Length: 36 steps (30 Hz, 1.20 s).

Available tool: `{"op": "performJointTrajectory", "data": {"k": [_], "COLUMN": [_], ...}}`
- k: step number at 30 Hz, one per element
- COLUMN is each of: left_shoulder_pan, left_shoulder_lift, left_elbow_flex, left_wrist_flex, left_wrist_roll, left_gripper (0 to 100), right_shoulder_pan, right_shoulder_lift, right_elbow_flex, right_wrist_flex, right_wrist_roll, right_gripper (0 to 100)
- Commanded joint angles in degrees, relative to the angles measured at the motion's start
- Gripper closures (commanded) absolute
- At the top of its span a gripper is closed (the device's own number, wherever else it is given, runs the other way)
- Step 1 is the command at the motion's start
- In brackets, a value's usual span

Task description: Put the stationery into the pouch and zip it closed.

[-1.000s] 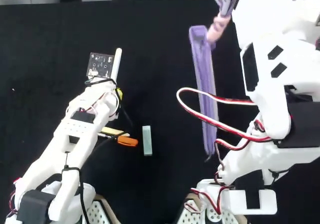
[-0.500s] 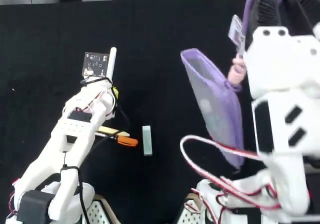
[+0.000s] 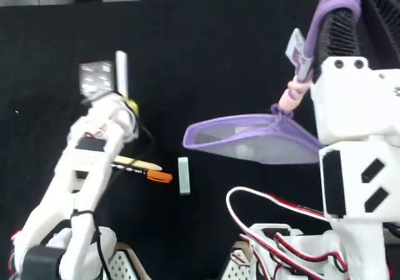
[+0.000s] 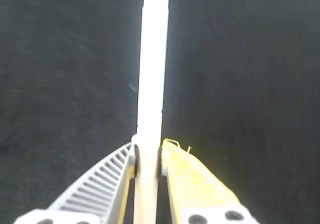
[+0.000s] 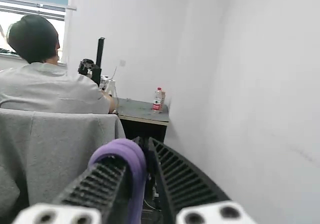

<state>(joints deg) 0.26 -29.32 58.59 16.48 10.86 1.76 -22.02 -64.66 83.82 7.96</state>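
Hanging by its purple loop (image 5: pixel 120 156) from the right gripper (image 5: pixel 142 159), whose jaws were pinched narrow on that loop, the pouch (image 3: pixel 256 142) was up off the table (image 3: pixel 206 55). It lay almost level, its long axis running crosswise. The end that looked like the mouth pointed away from the holding arm, straight toward the other one.

Out beyond that mouth end, well apart from the pouch, the left gripper (image 4: pixel 148 154) was clamped on a white pen (image 4: pixel 152 59). Here was the catch: the pen's long axis ran roughly square to the pouch's length, not in line with the mouth. My read was that the pen had to swing round tip-first toward the opening.

An orange-tipped marker (image 3: pixel 147 169) and a pale eraser (image 3: pixel 184 175) lay on the table near the pouch's mouth end. The eraser lay nearer the pouch, and both were closer to the left arm.
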Motion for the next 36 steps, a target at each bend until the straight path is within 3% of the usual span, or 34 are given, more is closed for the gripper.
{"op": "performJointTrajectory", "data": {"k": [1, 5, 9, 16, 25, 29, 36], "left_shoulder_pan": [-4.53, -2.68, 4.26, 18.59, 35.74, 36.88, 36.53], "left_shoulder_lift": [-11.43, -27.52, -48.00, -73.32, -71.38, -67.78, -64.70], "left_elbow_flex": [-6.20, -7.60, -6.73, 2.07, 8.92, 13.23, 21.93], "left_wrist_flex": [3.25, 10.99, 14.24, 11.60, 4.57, -2.64, -12.75], "left_wrist_roll": [11.43, 16.70, 19.43, 17.05, 16.09, 11.69, 11.08], "left_gripper": [97, 97, 97, 97, 97, 97, 97], "right_shoulder_pan": [4.04, 4.04, 4.04, 3.96, 4.22, 4.22, 4.04], "right_shoulder_lift": [-0.75, -0.04, 1.98, 3.91, 3.91, 3.91, 3.91], "right_elbow_flex": [0.04, 0.13, 0.04, -0.40, -0.48, -0.48, -0.31], "right_wrist_flex": [-0.44, -0.53, -0.97, -1.32, -1.32, -1.32, -2.11], "right_wrist_roll": [0.09, 0.26, 0.00, -0.09, 0.09, 0.26, -0.09], "right_gripper": [98.5, 98.5, 98.5, 98.6, 98.6, 98.6, 98.6]}}
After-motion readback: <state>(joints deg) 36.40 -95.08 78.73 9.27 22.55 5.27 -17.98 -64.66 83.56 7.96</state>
